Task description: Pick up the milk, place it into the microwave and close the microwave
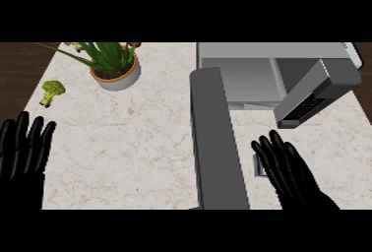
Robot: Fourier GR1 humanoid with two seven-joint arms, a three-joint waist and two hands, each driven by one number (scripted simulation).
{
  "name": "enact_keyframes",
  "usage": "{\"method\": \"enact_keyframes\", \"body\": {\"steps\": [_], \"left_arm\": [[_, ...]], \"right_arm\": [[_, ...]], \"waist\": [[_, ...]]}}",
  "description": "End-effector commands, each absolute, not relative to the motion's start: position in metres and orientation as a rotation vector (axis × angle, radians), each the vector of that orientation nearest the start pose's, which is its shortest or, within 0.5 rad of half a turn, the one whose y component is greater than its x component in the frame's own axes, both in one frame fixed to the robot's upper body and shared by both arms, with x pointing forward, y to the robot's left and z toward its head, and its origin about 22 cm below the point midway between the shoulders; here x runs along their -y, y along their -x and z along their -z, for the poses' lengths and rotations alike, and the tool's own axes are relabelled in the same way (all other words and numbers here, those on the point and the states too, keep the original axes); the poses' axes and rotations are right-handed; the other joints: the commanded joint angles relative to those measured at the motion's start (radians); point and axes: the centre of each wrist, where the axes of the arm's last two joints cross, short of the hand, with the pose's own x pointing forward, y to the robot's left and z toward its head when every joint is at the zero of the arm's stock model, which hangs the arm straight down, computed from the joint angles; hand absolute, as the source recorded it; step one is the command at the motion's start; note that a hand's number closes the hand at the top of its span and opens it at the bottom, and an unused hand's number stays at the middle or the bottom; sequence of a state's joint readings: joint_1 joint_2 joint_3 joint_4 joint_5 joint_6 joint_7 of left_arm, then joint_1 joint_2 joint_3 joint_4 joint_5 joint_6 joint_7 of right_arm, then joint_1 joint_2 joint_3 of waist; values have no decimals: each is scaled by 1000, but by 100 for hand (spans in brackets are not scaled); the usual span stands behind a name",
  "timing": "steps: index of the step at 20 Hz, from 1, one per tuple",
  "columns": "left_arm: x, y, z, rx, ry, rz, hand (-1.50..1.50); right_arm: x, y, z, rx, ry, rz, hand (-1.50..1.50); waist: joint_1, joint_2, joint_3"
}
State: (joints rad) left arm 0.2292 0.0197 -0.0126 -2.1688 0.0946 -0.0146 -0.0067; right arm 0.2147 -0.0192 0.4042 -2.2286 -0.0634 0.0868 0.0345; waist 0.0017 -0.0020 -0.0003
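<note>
Pale counter lies under left robot hand and right robot hand, both flat open.

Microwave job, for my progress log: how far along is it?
Done: the microwave door stands open. In hand: nothing; right hand open beside the door, left hand open at the left edge. Left: no milk shows inside the microwave, so picking, placing and closing remain.

Smooth veined stone counter, matt grey metal microwave (wood floor)
</note>
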Motion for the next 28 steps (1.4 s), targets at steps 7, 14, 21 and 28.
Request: {"method": "enact_keyframes", "body": {"steps": [7,14,21,28], "left_arm": [[-256,-129,-89,1941,23,-75,-150],[-265,-130,-80,1955,15,-84,-150],[-262,-117,-76,1961,24,-69,-150],[-267,-105,-75,1962,32,-73,-150]], "right_arm": [[176,-156,-97,1960,-230,-150,-150],[217,-199,-69,1896,-173,-85,-150],[226,-183,-18,1867,-124,-44,-150],[259,-193,10,1834,-34,-29,-150]], "waist": [[3,0,0],[7,2,0],[2,1,1],[4,1,0]]}}
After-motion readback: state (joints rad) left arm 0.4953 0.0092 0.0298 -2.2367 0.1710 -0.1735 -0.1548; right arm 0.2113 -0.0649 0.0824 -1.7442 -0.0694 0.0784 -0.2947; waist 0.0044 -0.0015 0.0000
